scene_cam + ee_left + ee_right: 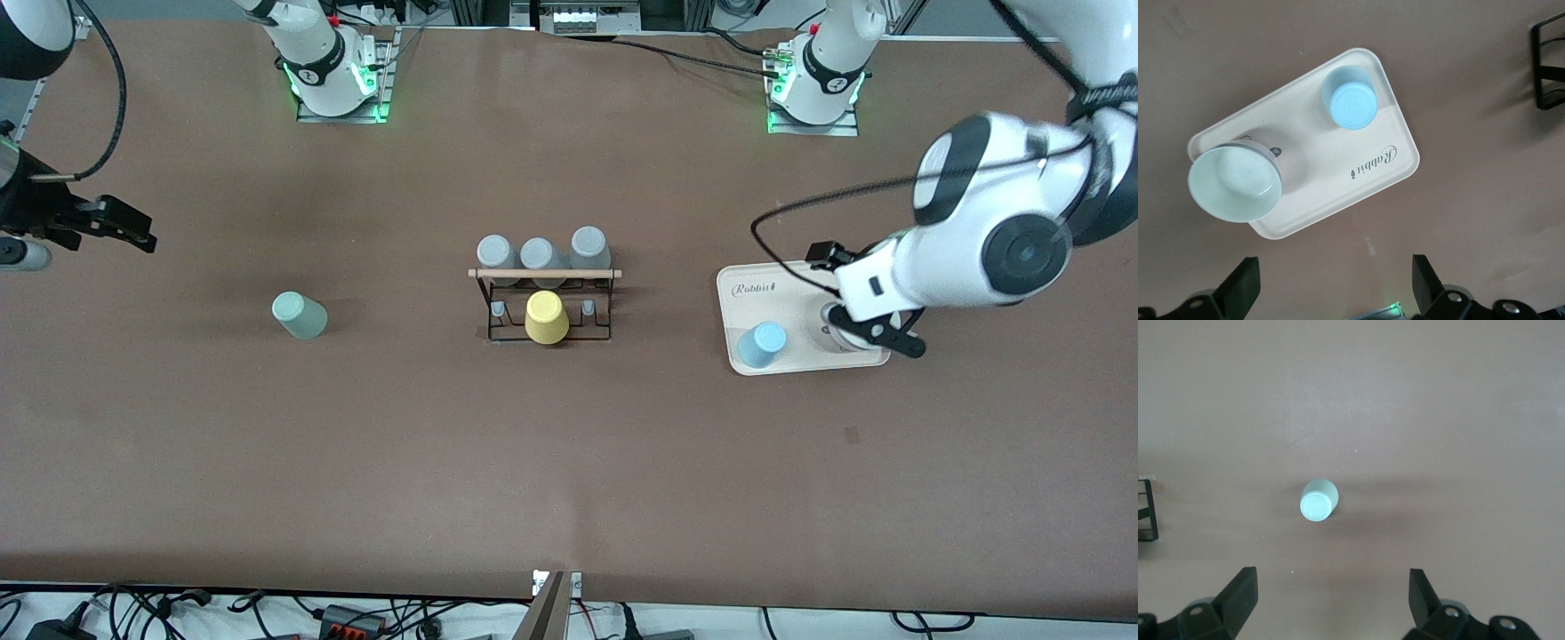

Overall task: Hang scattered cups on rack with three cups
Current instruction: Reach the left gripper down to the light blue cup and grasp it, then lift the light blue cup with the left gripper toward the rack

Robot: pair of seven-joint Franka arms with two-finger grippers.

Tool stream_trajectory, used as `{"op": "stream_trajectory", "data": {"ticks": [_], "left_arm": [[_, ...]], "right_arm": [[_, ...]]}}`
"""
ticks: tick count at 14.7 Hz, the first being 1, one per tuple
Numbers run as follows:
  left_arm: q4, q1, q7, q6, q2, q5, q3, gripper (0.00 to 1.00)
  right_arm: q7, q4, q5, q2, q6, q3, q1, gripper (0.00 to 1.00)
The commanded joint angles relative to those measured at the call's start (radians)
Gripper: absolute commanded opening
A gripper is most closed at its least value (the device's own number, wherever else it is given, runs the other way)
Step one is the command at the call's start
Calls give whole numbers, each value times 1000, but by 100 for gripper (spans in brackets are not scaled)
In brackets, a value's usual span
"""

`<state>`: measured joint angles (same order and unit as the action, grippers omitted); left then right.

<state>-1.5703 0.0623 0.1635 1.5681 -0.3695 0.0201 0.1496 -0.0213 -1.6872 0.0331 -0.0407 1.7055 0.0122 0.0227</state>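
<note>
— Where do the two loose cups sit?

— The mint green cup (300,316) stands upside down on the bare table toward the right arm's end, well apart from the rack (544,302). The light blue cup (762,344) is upside down too, on the beige tray (738,293) toward the left arm's end, at the corner nearer the front camera.

— And the claws?

— Both spread wide, holding nothing. The left gripper (1335,287) hangs over the tray, more above the white bowl (1237,181) than the blue cup. The right gripper (1331,603) is up over the table's edge at its own end, with the mint cup in its wrist view, near the middle.

— What worries you?

— That bowl. It's close beside the blue cup, so I'd guess a finger coming down could clip it or shove the tray. The cups are tapered and smooth, so a pinch near the narrow base might squirt one out.

— And at the rack?

— Crowded. Three grey cups (539,252) fill the back row, and a yellow cup (546,317) sits on the middle front peg. The free pegs flank it, so a sloppy approach could knock the yellow one or tip the light wire frame.
</note>
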Motion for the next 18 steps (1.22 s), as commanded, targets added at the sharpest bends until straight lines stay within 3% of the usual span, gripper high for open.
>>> {"op": "stream_trajectory", "data": {"ticks": [1,4,9,11,18], "left_arm": [[41,-25,20,103,-106,36,5,100],[44,-49,17,124,-155,149,4,100],[38,-21,-47,135,-181,144,1,100],[44,-25,-50,136,-200,85,4,100],[32,42,-79,233,-269,70,1,100]], "right_arm": [[-19,4,-7,-25,-21,0,-6,100],[-6,11,-7,-42,-30,0,-6,100],[-3,12,-9,-53,-21,0,-6,100],[-5,12,-7,-53,-21,0,-9,100],[-3,14,-4,-53,-12,0,-9,100]]}}
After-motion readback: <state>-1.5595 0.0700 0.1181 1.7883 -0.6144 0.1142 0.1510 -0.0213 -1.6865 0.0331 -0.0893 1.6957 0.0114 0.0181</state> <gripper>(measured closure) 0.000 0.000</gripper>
